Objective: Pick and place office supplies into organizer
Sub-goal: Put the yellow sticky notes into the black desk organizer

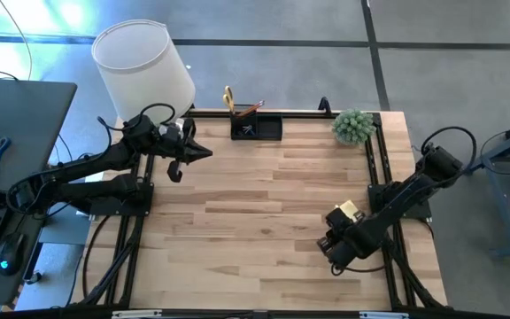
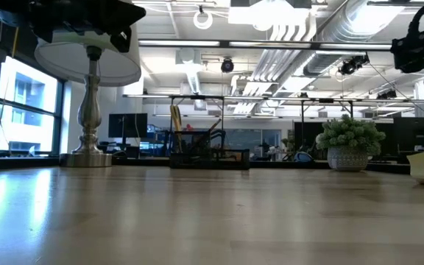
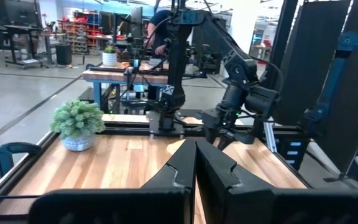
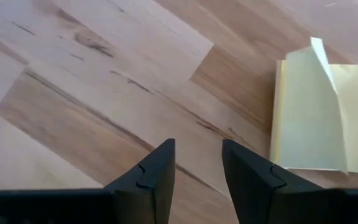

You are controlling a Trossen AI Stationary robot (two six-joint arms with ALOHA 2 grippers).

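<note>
The black organizer point(image 1: 256, 128) stands at the table's far edge, and pencils and yellow-handled scissors point(image 1: 228, 96) stick up out of its cup; the low view shows the organizer point(image 2: 208, 155) too. A yellow sticky-note pad point(image 1: 350, 211) lies flat on the table near the right edge, its top sheet point(image 4: 319, 62) curled up. My right gripper point(image 4: 197, 146) is open and points down at bare wood beside the pad point(image 4: 312, 118), touching nothing. My left gripper point(image 1: 200, 152) is shut and empty, held level above the far left of the table and pointing right.
A white-shaded lamp point(image 1: 144, 64) with a chrome base point(image 2: 89, 110) stands at the far left corner. A small potted plant point(image 1: 354, 126) sits at the far right corner. Black frame rails run along the table's sides. Bare wood fills the middle and near side.
</note>
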